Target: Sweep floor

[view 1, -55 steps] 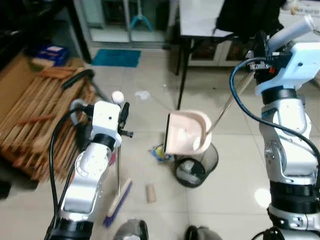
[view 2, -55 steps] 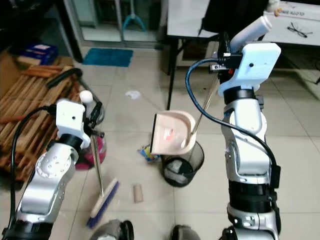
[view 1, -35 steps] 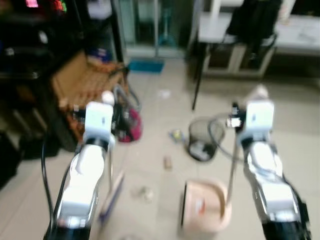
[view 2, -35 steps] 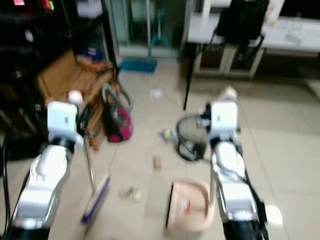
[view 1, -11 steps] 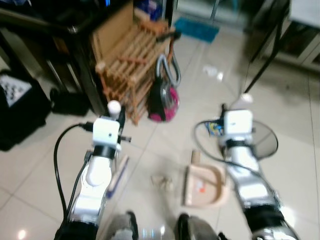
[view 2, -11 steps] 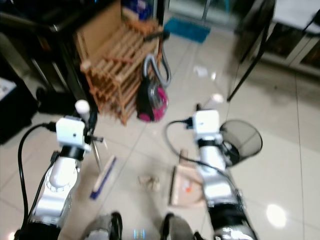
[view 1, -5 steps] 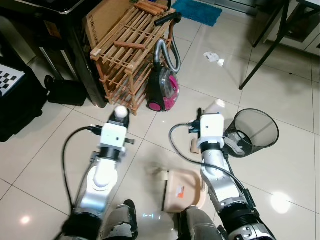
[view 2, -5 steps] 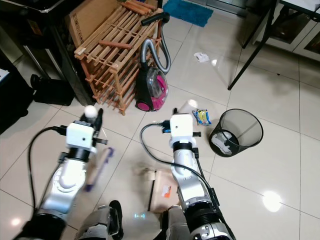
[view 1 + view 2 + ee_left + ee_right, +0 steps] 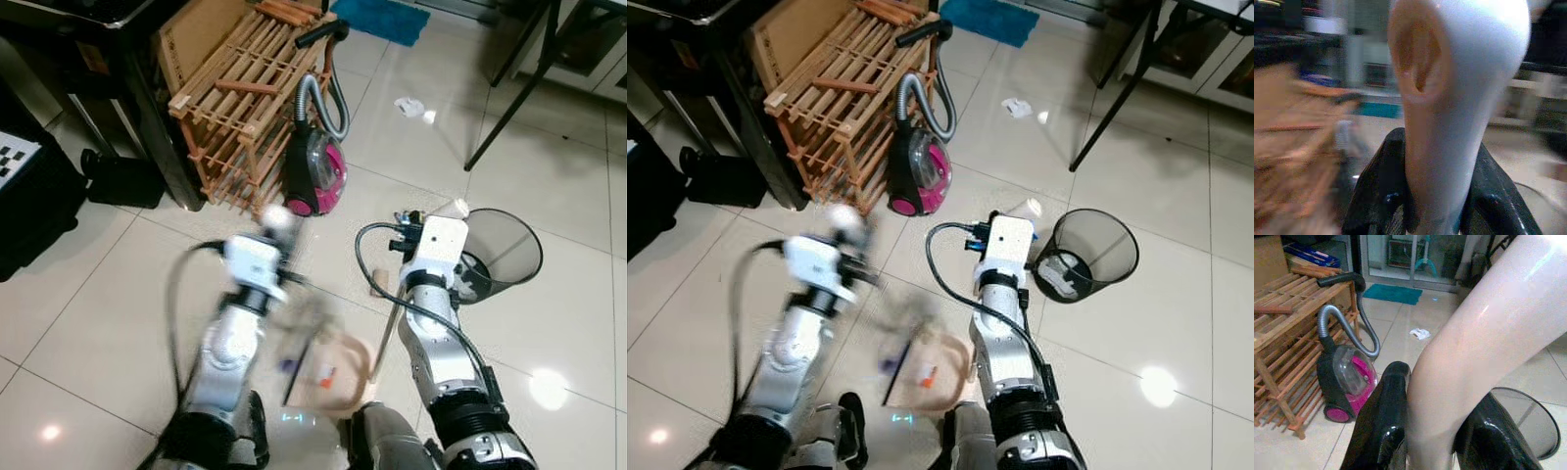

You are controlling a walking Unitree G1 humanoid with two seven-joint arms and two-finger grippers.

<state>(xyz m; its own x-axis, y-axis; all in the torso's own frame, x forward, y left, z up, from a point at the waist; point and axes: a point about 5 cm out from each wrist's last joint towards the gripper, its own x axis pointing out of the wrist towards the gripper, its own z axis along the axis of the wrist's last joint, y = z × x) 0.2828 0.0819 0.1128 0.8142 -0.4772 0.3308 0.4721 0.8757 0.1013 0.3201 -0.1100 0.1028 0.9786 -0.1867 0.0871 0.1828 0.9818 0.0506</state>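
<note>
The left tool [image 9: 1425, 215] is clenched on the pale rounded grip of one broom [image 9: 1449, 98], whose blurred head [image 9: 294, 352] sits at the mouth of one beige plastic dustpan [image 9: 333, 377] on the glossy tiled floor [image 9: 88, 294]. The right tool [image 9: 1425, 445] is clenched on the dustpan's cream handle [image 9: 1474, 362]. Nearby stand one black mesh bin [image 9: 505, 250], one pink vacuum cleaner [image 9: 315, 166] and one wooden slatted rack [image 9: 235, 93]. One crumpled white scrap [image 9: 408, 106] lies well beyond.

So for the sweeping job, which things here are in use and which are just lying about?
In use:
broom handle in left gripper
dustpan, handle in right gripper
bin

Lying about:
vacuum cleaner
wooden rack
crumpled paper
blue mat
</note>
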